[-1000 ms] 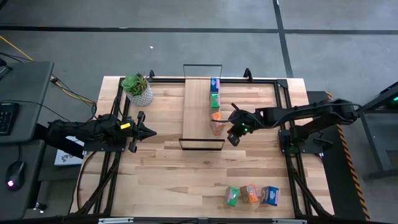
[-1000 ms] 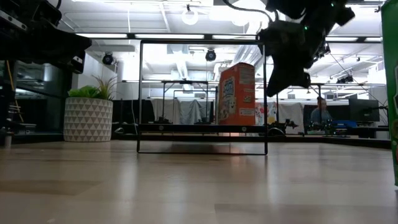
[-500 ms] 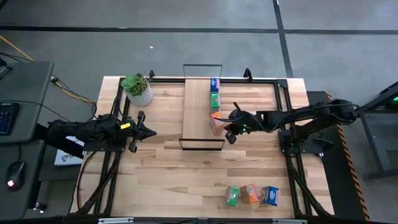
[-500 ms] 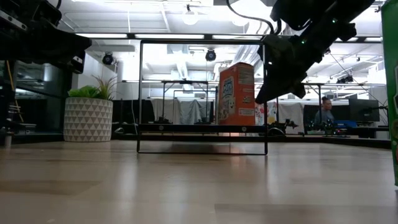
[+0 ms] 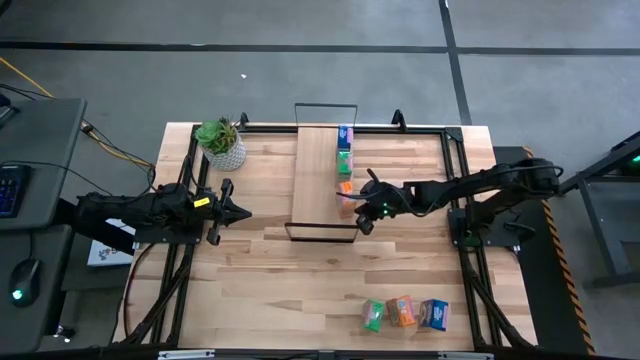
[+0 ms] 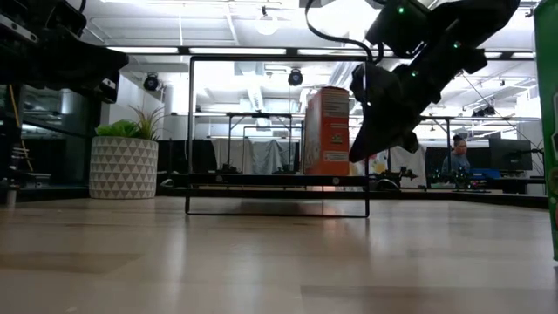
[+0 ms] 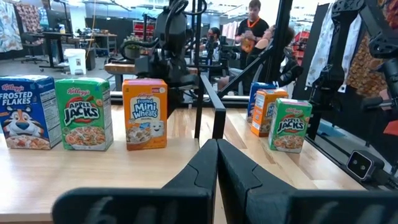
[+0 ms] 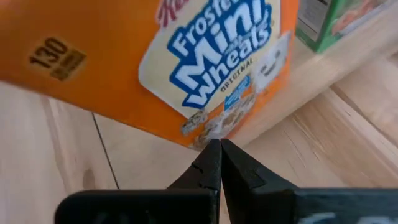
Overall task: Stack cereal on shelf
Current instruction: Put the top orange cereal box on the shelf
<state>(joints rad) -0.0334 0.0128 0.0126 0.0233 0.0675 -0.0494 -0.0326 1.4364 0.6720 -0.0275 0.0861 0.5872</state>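
The right pincer [image 5: 362,213], pressed together, nudges the Frosted Mini-Wheats box [image 5: 346,189]; too hard, it could topple off the shelf [image 5: 318,170].

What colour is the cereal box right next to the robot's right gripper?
Orange, a Frosted Mini Wheats box with blue lettering. The right wrist view shows it best.
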